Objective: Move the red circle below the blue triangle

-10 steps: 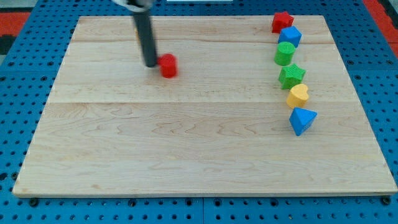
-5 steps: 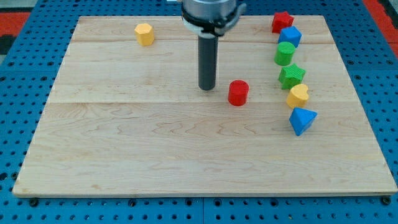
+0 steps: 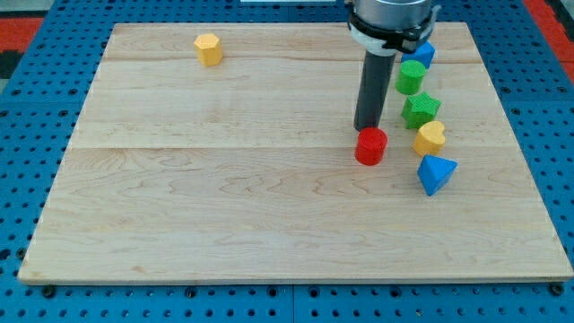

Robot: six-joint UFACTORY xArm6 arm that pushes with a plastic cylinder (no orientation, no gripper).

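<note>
In the camera view, I take the blue triangle [image 3: 436,173] as my landmark. The red circle [image 3: 370,146] sits on the board [image 3: 224,206] to the triangle's left and slightly toward the view's top, apart from it, so not yet below it.

My tip [image 3: 367,126] stands just at the circle's top edge, touching it or nearly so. The rod has nothing to open or close; it holds nothing and can only push.

Above the triangle runs a column: a yellow heart [image 3: 430,137] just beside it, then a green star [image 3: 420,109], a green cylinder [image 3: 412,77] and a blue block [image 3: 422,52] partly behind the rod. A yellow block [image 3: 208,48] lies far off to the triangle's upper left.

I judge the circle light, rigid and quick to slide on smooth wood. Being round, it will likely slip sideways off an off-centre push, so I would press squarely on its upper-left side, steering it down and right, clear of the triangle.
</note>
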